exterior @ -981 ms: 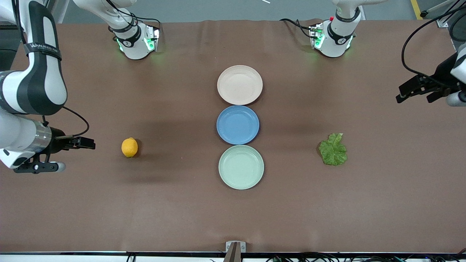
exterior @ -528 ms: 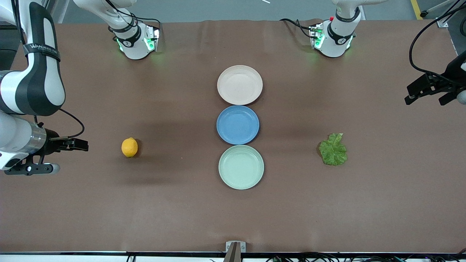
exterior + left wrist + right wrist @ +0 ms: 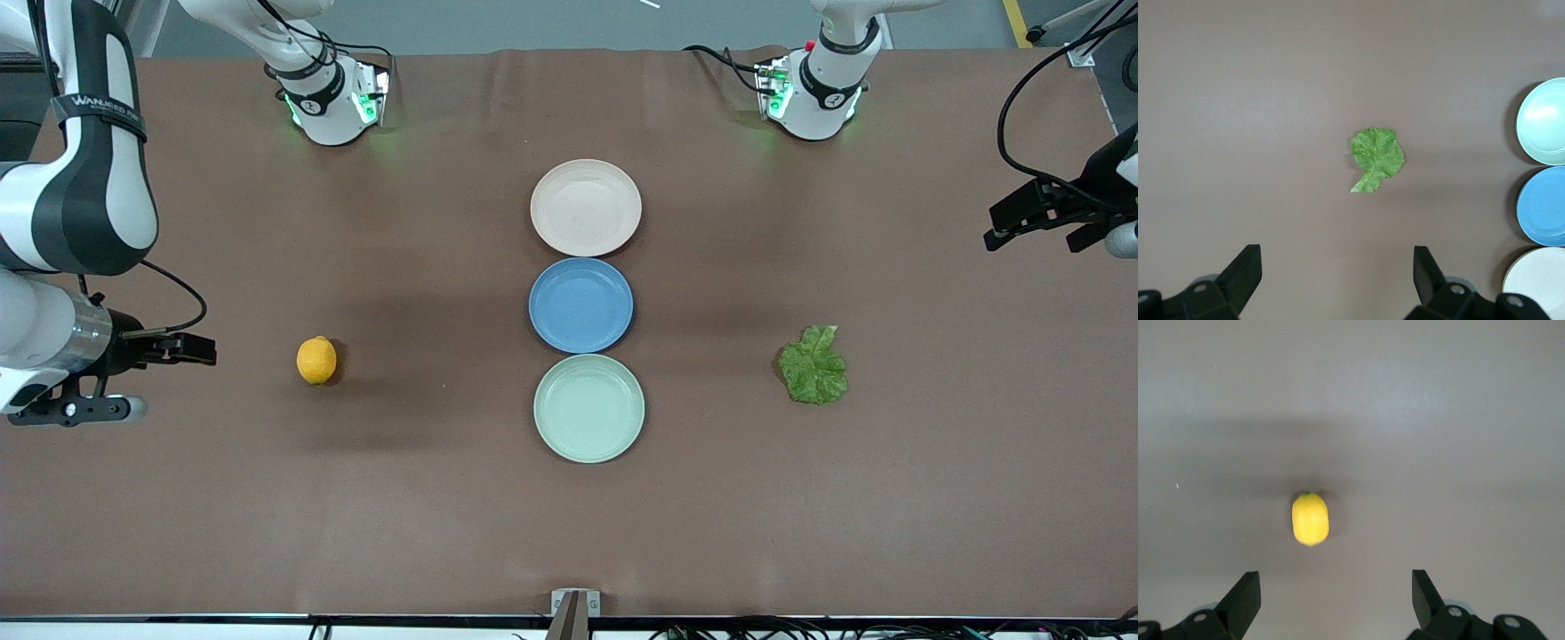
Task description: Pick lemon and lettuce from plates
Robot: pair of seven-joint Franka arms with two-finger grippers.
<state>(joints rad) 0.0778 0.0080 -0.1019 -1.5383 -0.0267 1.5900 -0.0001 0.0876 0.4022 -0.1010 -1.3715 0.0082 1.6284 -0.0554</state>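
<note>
The lemon (image 3: 316,360) lies on the bare table toward the right arm's end, not on a plate; it also shows in the right wrist view (image 3: 1310,519). The lettuce (image 3: 813,365) lies flat on the table toward the left arm's end and shows in the left wrist view (image 3: 1376,157). The beige-pink plate (image 3: 585,207) and the pale green plate (image 3: 589,408) stand empty in the middle. My right gripper (image 3: 197,348) is open and empty, up over the table's end beside the lemon. My left gripper (image 3: 1009,223) is open and empty, high over the table's other end.
An empty blue plate (image 3: 581,305) sits between the two task plates, all three in a line. The arm bases (image 3: 333,98) stand along the table's back edge. Brown table surface surrounds the lemon and lettuce.
Both arms drew back toward the table's ends during the first half second, then nearly stopped. The lemon, lettuce and plates have not moved.
</note>
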